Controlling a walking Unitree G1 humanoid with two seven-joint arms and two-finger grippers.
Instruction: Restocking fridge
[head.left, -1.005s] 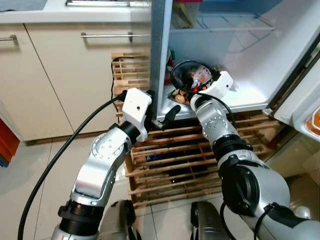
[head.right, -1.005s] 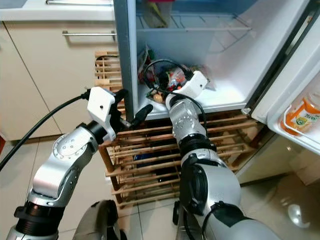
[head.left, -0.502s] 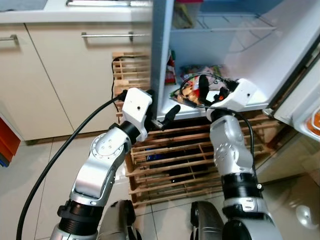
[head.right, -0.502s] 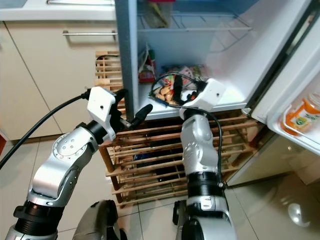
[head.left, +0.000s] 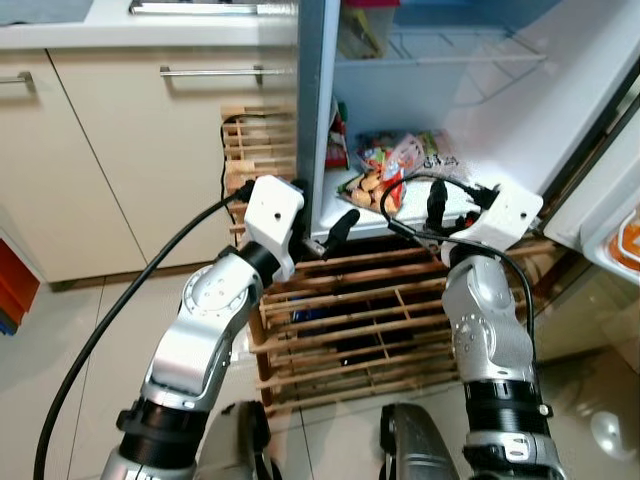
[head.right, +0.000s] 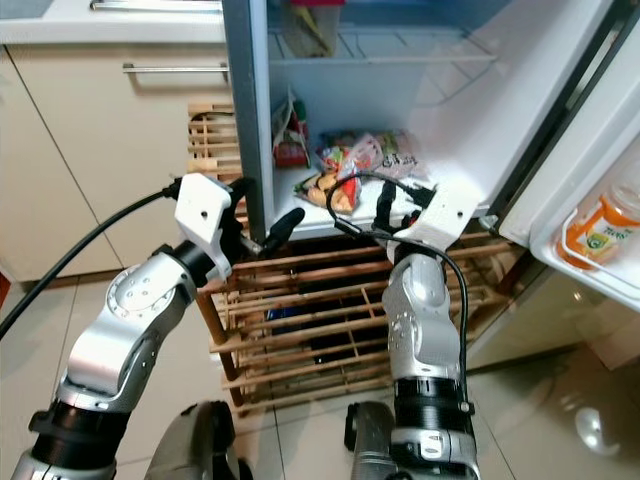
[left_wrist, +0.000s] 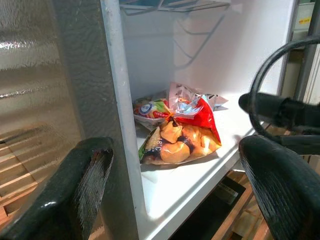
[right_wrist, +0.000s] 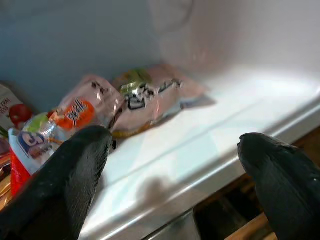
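The snack bags (head.left: 388, 172) are seen lying on the bottom shelf (head.left: 480, 190) of the open fridge, while the right gripper (head.left: 414, 208) is held spread and empty at the shelf's front edge, and the left gripper (head.left: 322, 232) is parted beside the fridge's side wall.

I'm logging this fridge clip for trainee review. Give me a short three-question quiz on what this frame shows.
1. True or false: the right pincer is shut on a snack bag.
2. Where do the snack bags lie? A) on the bottom fridge shelf B) on the wooden rack C) on the floor
3. Fill in: the left pincer is held beside the fridge's left ____.

Key: 1 false, it is open and empty, at the shelf's front edge. 2 A. 3 wall.
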